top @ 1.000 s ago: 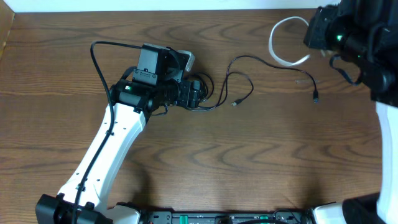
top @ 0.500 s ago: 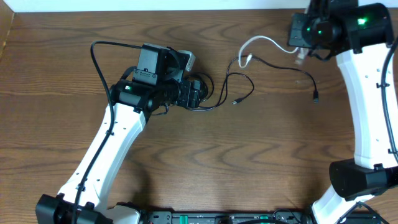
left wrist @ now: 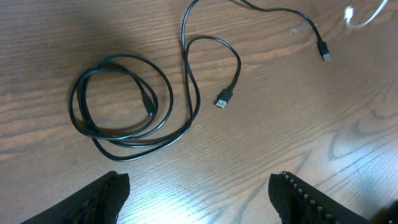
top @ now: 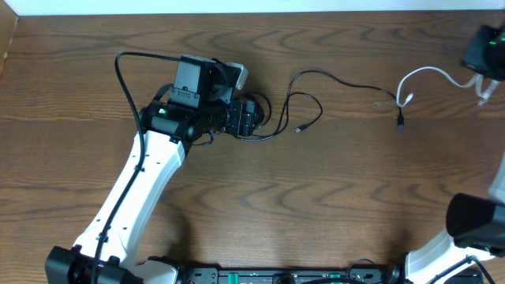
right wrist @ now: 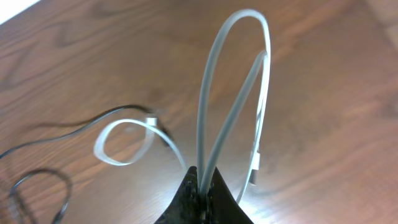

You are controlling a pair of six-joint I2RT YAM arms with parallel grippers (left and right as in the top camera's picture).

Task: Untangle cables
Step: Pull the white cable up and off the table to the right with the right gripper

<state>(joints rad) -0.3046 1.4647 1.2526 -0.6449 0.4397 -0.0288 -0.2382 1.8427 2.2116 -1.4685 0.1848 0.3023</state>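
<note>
One table (top: 316, 205), two grippers, two cables (one black, one white). The left gripper (left wrist: 199, 186) hangs with its jaws wide and empty over the black cable (top: 347, 83), which lies partly coiled mid-table. The right gripper (right wrist: 202, 186) is pinched tight on the white cable (top: 426, 70) at the table's right edge. I'd say the separating is nearly done. Next, the white one wants setting down well apart from the black plug (top: 400, 122).

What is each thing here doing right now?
Black cable, lying loose on the table, one part coiled.
White cable, pinched as a doubled loop, wholly lifted.
Left arm, jaws open, empty, above the coil.
Right arm, jaws shut on the white cable.
</note>
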